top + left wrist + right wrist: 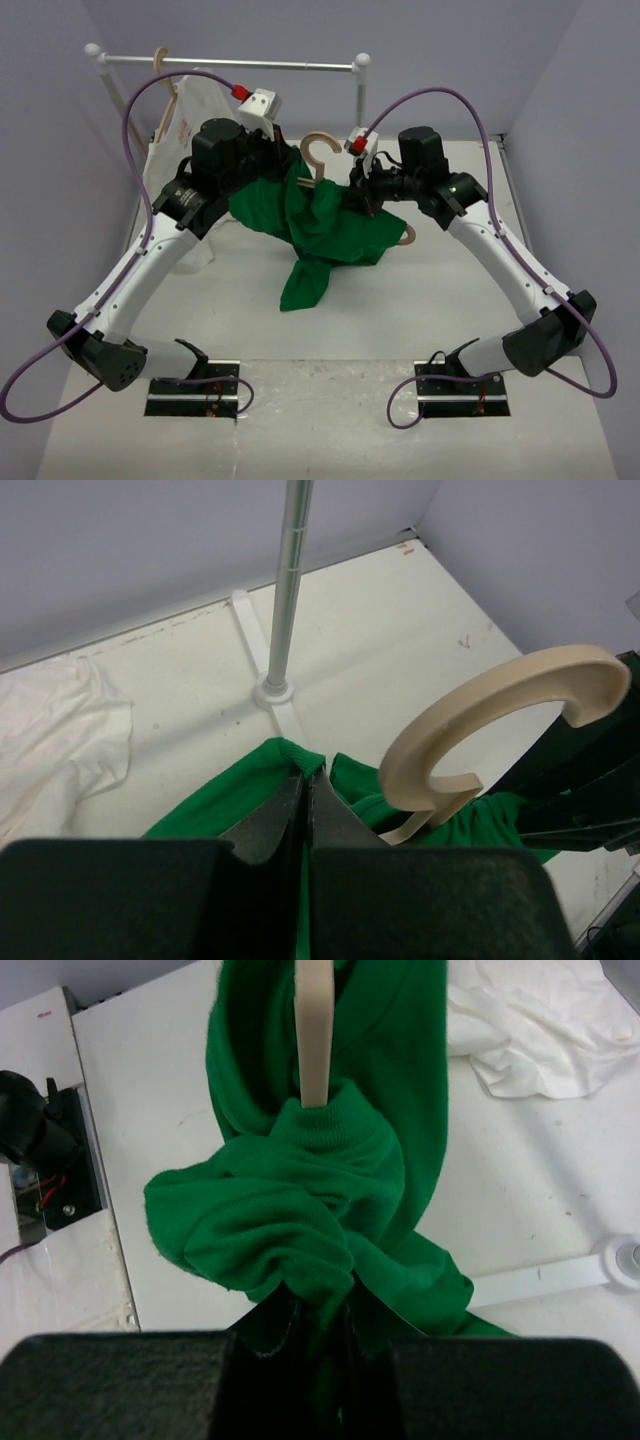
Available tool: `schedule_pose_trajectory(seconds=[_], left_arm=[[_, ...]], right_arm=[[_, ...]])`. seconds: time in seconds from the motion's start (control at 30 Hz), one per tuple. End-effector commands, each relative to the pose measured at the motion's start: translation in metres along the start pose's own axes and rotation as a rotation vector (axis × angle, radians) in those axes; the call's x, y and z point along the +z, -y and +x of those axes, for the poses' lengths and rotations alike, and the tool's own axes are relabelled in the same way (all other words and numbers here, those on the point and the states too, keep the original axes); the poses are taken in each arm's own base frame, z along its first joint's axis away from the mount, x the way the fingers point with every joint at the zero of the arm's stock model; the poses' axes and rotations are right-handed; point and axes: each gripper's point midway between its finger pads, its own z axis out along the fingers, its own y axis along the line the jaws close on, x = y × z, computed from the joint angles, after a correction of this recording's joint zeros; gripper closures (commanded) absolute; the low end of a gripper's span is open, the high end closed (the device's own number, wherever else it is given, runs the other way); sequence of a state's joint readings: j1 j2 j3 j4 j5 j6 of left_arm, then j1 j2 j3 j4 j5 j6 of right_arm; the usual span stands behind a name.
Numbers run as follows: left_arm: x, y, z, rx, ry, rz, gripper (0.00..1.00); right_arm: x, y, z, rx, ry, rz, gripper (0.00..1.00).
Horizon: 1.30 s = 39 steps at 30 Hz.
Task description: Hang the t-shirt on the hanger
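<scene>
overhead view looking down, wrist views close, all sharing t-shirt [320, 225]

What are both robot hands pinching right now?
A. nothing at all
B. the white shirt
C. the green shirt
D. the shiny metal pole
C. In their own wrist views, the left gripper and the right gripper are each shut on a fold of the green shirt.
</scene>
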<state>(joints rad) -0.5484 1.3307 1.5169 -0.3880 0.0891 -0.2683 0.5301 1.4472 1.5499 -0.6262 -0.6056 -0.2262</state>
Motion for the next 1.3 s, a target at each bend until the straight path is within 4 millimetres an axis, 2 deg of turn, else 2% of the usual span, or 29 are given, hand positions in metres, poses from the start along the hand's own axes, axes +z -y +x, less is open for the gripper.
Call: schedule_pose_trajectory(seconds=[0.0,0.03,0.07,0.1,0.17,0.2,0.27,0.3,0.33,0.4,0.43,0.5,0.6,0.63,0.77,0.93,1.03,1.13,1.2,1.27], left_arm=[[-0.004,-0.003,0.008,0.073,-0.066,0.001,1.00],[-0.004,0.005,0.012,0.075,-0.081,0.046,1.00],[-0.003,0.009,0.014,0.076,-0.089,0.071,1.00],[-0.004,0.017,0.014,0.085,-0.096,0.118,0.95],[-0.006,0.019,0.012,0.094,-0.093,0.122,0.76],[-0.011,0.015,0.005,0.102,-0.078,0.093,0.53],[-0.024,0.012,-0.011,0.126,-0.025,0.064,0.35],[-0.034,0.016,-0.026,0.148,0.031,0.072,0.24],[-0.039,0.020,-0.033,0.161,0.060,0.092,0.20],[-0.052,0.050,-0.042,0.210,0.112,0.263,0.14],[-0.057,0.062,-0.045,0.229,0.133,0.331,0.14],[-0.066,0.093,-0.048,0.280,0.163,0.520,0.19],[-0.067,0.108,-0.047,0.285,0.159,0.632,0.33],[-0.065,0.109,-0.047,0.282,0.163,0.644,0.36],[-0.061,0.109,-0.050,0.246,0.177,0.675,0.34],[-0.048,0.095,-0.051,0.205,0.157,0.619,0.37],[-0.036,0.087,-0.045,0.181,0.122,0.610,0.39],[-0.026,0.082,-0.041,0.146,0.093,0.638,0.64],[-0.028,0.092,-0.034,0.111,0.069,0.754,0.75],[-0.025,0.096,-0.034,0.083,0.074,0.804,0.73]], right_arm=[[-0.020,-0.010,-0.036,-0.058,0.228,-0.089,1.00],[-0.017,-0.008,-0.037,-0.079,0.279,-0.087,1.00],[-0.025,-0.015,-0.043,-0.089,0.315,-0.098,1.00],[-0.023,-0.017,-0.042,-0.113,0.342,-0.113,1.00],[-0.026,-0.022,-0.042,-0.133,0.356,-0.134,1.00],[-0.026,-0.022,-0.039,-0.140,0.354,-0.140,1.00],[-0.028,-0.021,-0.033,-0.131,0.348,-0.171,1.00],[-0.030,-0.018,-0.030,-0.129,0.345,-0.186,1.00],[-0.029,-0.020,-0.026,-0.129,0.340,-0.226,1.00],[-0.028,-0.021,-0.016,-0.155,0.321,-0.263,1.00],[-0.027,-0.022,-0.014,-0.168,0.315,-0.278,1.00],[-0.027,-0.024,-0.007,-0.177,0.297,-0.311,1.00],[-0.029,-0.017,-0.003,-0.164,0.288,-0.294,1.00],[-0.031,-0.015,-0.004,-0.166,0.289,-0.282,1.00],[-0.033,-0.011,-0.002,-0.169,0.279,-0.249,1.00],[-0.037,-0.017,0.001,-0.188,0.266,-0.269,1.00],[-0.039,-0.025,0.005,-0.208,0.257,-0.319,1.00],[-0.041,-0.033,0.003,-0.214,0.262,-0.381,1.00],[-0.040,-0.033,0.005,-0.199,0.247,-0.392,1.00],[-0.040,-0.032,0.005,-0.201,0.243,-0.392,1.00]])
